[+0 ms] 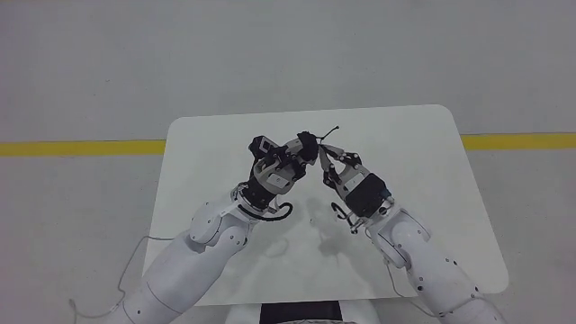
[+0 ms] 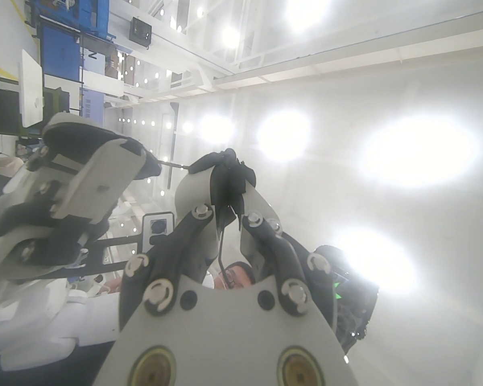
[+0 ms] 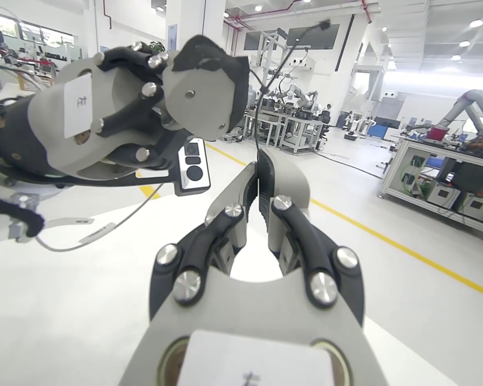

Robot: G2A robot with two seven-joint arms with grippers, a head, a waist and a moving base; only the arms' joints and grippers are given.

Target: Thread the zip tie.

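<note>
The right gripper [image 3: 258,170], fully closed, is pinching the zip tie [image 3: 257,122] above the table [image 1: 405,135], the closed left gripper [image 2: 227,162] clamping it alongside; light and springy, it likely needs gripping near the tip.

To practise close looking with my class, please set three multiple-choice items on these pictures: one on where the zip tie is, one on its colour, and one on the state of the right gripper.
1. Where is the zip tie relative to the table?
A) lying flat on it
B) under it
C) held up above it

2. What colour is the zip tie?
A) black
B) yellow
C) white

3. How is the right gripper?
A) wide open
B) shut on the zip tie
C) shut on nothing

Answers:
1 C: the top view shows it raised over the table.
2 A: both the strap and the head show black.
3 B: the right wrist view shows the fingers pinched together on the strap.
</note>
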